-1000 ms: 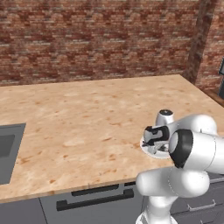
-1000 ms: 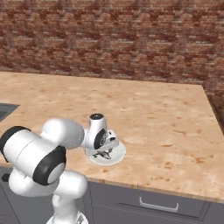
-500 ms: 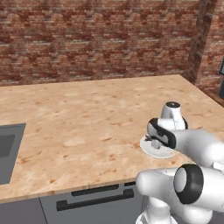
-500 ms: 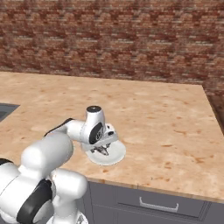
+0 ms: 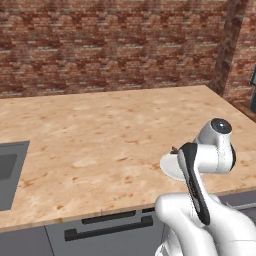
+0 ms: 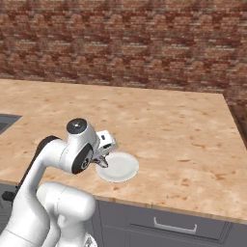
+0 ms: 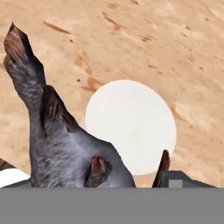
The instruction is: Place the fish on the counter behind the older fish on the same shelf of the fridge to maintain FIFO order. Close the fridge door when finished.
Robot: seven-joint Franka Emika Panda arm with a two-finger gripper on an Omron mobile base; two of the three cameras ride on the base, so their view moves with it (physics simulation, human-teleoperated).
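Note:
The fish, dark grey-brown and mottled, hangs in my gripper with its tail pointing up and away from the hand. The jaws are shut on its body, and it is lifted just clear of a small white plate, which is bare. In the right base view the gripper sits over the left rim of the plate, near the front edge of the counter. From the left base, my forearm hides most of the hand, and a dark tip of the fish pokes out above the plate.
A sink is sunk into the counter at the far left. A brick wall closes off the back. Grey drawers with bar handles run under the front edge. The counter ends at the right.
The fish lay on the plate under the hand a second ago. The jaws have closed on it and lifted it, and the plate is now bare. My arm has swung round.

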